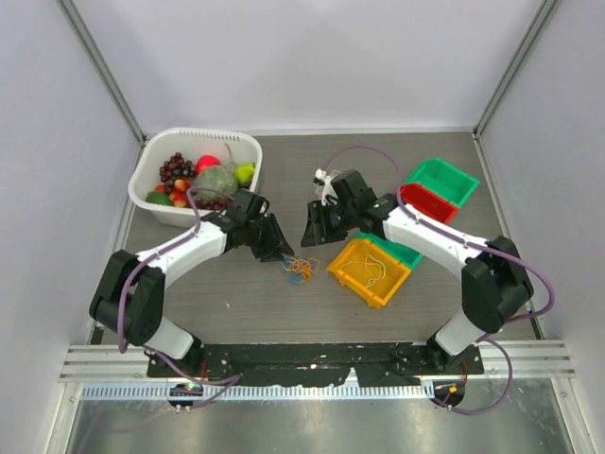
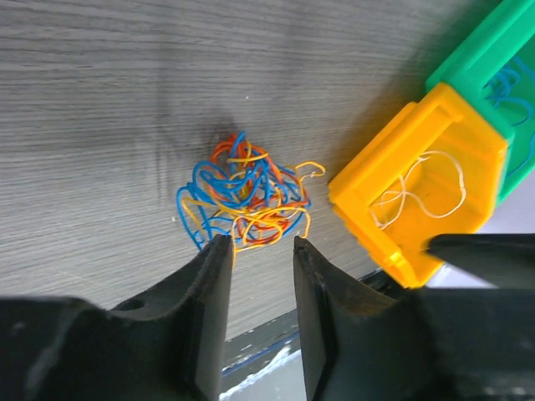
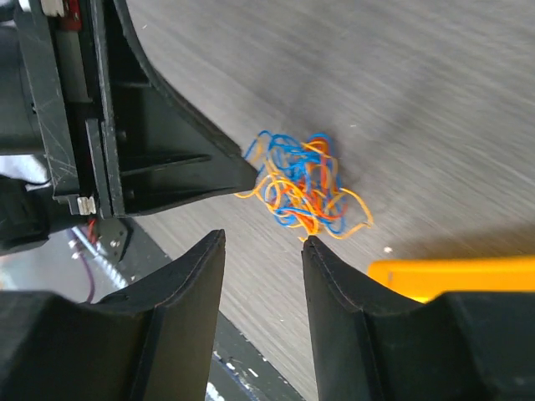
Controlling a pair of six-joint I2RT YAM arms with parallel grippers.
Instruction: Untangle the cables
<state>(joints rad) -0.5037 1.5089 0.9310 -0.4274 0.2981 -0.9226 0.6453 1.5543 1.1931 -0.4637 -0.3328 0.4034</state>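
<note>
A small tangle of blue, orange-yellow and red cables (image 1: 301,269) lies loose on the grey table between the two arms. In the left wrist view the cables (image 2: 244,194) lie just past my left gripper (image 2: 261,242), which is open with nothing between its fingers. My left gripper (image 1: 284,255) hovers at the tangle's left edge. The right wrist view shows the cables (image 3: 305,184) just ahead of my right gripper (image 3: 263,238), also open and holding nothing. My right gripper (image 1: 310,236) hangs a little behind the tangle. A thin white cable (image 2: 422,196) rests inside the yellow bin (image 2: 368,209).
The yellow bin (image 1: 338,268) stands right of the tangle, with a green bin (image 1: 402,251) behind it holding a blue wire (image 2: 510,83). A red bin (image 1: 427,200) and another green bin (image 1: 444,180) sit further back right. A white basket (image 1: 151,165) of fruit is back left.
</note>
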